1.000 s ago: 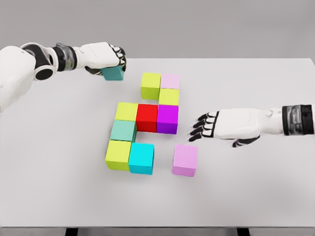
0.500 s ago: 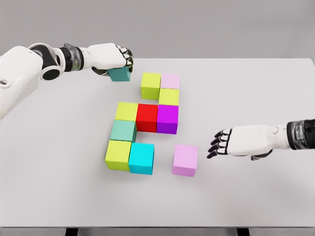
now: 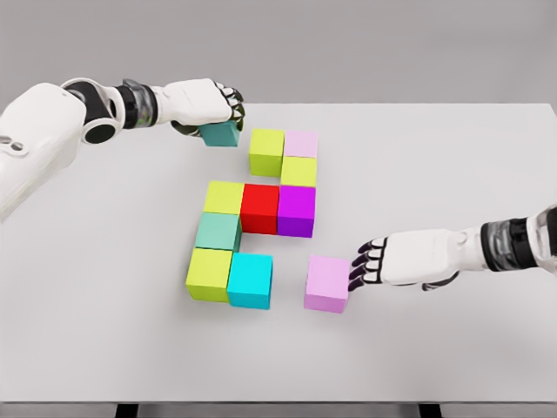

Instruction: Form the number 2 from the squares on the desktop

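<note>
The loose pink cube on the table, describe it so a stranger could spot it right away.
On the white table, look right of the coloured block cluster, in its bottom row. The pink cube sits apart from the cyan cube, with the right hand at its right side; the other pink block is joined in.

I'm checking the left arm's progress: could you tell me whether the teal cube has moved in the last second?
Yes. The teal cube, held by the left hand, moved rightward toward the lime cube.

Matt blocks on a smooth matt table

The coloured square blocks (image 3: 260, 209) look like smooth matt plastic; the pale grey tabletop (image 3: 435, 174) is plain and matt; the white arm shells (image 3: 39, 144) show a soft plastic gloss.
</note>
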Tool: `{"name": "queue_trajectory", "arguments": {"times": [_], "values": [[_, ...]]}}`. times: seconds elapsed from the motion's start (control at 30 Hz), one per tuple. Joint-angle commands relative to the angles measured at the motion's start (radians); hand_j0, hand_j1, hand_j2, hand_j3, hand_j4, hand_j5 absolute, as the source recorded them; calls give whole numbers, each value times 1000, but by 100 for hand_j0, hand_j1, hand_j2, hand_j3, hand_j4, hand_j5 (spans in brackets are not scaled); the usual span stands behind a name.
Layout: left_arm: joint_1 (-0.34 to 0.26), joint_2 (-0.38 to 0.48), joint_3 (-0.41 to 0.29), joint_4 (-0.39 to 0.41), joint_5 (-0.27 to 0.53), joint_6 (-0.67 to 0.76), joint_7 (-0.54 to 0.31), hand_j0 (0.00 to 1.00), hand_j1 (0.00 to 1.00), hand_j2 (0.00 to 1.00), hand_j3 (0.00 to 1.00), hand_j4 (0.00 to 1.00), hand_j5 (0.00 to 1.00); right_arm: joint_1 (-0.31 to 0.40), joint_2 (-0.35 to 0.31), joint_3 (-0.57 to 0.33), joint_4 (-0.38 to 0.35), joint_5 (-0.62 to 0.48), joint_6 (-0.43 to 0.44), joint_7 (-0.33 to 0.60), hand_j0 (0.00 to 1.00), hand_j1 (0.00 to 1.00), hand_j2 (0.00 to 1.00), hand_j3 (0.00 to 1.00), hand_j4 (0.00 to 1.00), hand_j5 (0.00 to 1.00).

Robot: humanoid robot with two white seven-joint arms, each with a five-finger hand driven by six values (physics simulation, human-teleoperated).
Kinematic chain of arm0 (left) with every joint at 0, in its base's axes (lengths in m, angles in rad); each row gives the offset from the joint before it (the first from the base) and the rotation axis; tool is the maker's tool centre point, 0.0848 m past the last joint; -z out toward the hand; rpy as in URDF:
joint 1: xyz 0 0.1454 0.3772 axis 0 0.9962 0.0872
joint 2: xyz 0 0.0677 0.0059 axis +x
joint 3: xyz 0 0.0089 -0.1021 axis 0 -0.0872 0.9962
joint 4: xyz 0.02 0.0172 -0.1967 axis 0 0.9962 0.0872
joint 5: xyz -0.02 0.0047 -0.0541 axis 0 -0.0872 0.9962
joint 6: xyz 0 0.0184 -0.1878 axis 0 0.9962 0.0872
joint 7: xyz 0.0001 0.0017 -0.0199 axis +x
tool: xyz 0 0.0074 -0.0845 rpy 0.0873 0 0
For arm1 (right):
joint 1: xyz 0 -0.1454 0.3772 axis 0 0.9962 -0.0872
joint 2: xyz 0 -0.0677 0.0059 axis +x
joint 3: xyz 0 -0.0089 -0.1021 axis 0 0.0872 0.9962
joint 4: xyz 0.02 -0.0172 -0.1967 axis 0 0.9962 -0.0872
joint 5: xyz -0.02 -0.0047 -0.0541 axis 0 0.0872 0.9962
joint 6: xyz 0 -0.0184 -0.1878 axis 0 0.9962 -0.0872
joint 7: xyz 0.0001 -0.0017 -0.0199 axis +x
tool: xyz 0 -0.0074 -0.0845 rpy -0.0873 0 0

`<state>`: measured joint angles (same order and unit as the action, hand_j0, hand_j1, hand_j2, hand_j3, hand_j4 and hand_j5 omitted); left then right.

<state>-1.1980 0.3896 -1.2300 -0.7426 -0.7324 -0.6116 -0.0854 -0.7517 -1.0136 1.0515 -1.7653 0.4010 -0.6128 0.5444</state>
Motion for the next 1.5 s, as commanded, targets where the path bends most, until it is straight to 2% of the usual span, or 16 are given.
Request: {"name": "queue_trajectory", "arguments": {"times": [0.0, 0.37, 0.53, 0.93, 1.17, 1.37, 1.47], "values": [[0, -1, 3, 0, 5, 1, 0, 75, 75, 75, 75, 75, 75, 0, 10, 2, 0, -4, 2, 0, 99, 99, 99, 99, 99, 99], [2, -14, 3, 0, 4, 1, 0, 78, 78, 78, 78, 78, 78, -2, 32, 2, 1, 1, 2, 3, 99, 99, 99, 99, 99, 99], [2, -12, 3, 3, 5, 1, 0, 100, 100, 100, 100, 100, 100, -5, 32, 1, 4, 22, 2, 3, 99, 99, 99, 99, 99, 99], [-2, -20, 4, 3, 7, 1, 0, 100, 100, 100, 100, 100, 100, -5, 69, 2, 1, 24, 2, 3, 99, 99, 99, 99, 99, 99], [-8, 20, 32, 6, 13, 1, 1, 100, 100, 100, 100, 100, 100, -6, 78, 1, 1, 24, 2, 3, 99, 99, 99, 99, 99, 99], [-17, 20, 40, 135, 8, 1, 1, 100, 100, 100, 100, 100, 100, -8, 98, 1, 1, 24, 2, 3, 99, 99, 99, 99, 99, 99], [-17, 17, 49, 166, 7, 1, 1, 100, 100, 100, 100, 100, 100, -8, 98, -1, 1, 24, 2, 3, 99, 99, 99, 99, 99, 99]]}}
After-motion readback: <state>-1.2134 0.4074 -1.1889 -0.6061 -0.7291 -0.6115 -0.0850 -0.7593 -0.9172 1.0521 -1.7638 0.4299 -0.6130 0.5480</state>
